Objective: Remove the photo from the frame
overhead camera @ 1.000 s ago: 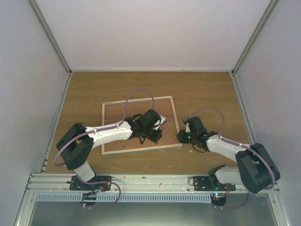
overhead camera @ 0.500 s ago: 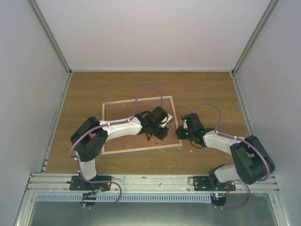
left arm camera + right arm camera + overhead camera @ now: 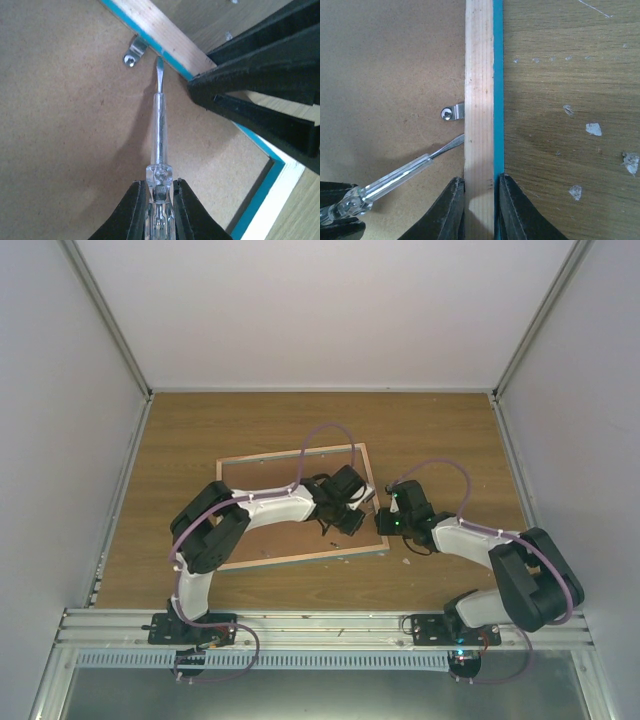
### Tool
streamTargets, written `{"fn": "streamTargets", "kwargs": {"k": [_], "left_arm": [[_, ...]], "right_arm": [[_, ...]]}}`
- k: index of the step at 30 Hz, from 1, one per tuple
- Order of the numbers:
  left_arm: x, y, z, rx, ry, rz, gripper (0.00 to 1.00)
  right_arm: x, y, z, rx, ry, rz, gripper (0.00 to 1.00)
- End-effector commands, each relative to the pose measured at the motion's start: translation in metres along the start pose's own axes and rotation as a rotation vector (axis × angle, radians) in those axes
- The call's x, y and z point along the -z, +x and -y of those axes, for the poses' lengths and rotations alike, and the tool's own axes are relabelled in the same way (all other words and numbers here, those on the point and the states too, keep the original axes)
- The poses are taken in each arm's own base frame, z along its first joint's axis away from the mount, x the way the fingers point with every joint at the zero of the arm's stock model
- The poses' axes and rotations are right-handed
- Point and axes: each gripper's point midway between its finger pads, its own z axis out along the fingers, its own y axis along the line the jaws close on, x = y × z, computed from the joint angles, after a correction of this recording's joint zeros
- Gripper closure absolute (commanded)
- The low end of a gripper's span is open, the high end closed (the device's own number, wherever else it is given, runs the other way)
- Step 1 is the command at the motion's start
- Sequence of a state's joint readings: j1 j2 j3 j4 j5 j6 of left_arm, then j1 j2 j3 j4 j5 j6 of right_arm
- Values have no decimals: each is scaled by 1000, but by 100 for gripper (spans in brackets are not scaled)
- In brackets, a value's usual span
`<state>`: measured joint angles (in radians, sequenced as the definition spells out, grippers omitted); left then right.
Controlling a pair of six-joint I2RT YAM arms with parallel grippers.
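Swung rightward, left jaws pinch a screwdriver (image 3: 159, 125), its tip ahead of them beside the clip (image 3: 135, 51); right jaws clamp the frame (image 3: 479, 75), so the clip probably wants gentle sideways levering.

Even overhead light, soft shadows, sharp.

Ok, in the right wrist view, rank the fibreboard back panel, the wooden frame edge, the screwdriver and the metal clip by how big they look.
Largest to smallest:
1. fibreboard back panel
2. wooden frame edge
3. screwdriver, though its handle runs out of view
4. metal clip, clearly smallest
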<state>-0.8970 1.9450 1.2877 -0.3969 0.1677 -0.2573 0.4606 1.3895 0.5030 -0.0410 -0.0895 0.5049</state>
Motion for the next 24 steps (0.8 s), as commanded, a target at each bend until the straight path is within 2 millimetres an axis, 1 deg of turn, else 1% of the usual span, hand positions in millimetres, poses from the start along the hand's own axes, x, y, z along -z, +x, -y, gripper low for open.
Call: {"fn": "streamTargets", "kwargs": {"k": [1, 7, 16, 20, 24], "left_arm": [[-4, -11, 4, -12, -4, 19, 100], [-9, -8, -9, 23, -72, 1, 100], [-6, -11, -19, 83, -108, 24, 100], [-3, -13, -27, 141, -125, 44, 100], [0, -17, -28, 195, -121, 86, 100]], "right_arm": [[-4, 9, -3, 16, -26, -22, 89], [-5, 11, -5, 13, -35, -28, 89], [-5, 12, -5, 9, -39, -33, 90], [-5, 12, -5, 6, -40, -33, 90], [-5, 13, -5, -1, -43, -33, 90]]}}
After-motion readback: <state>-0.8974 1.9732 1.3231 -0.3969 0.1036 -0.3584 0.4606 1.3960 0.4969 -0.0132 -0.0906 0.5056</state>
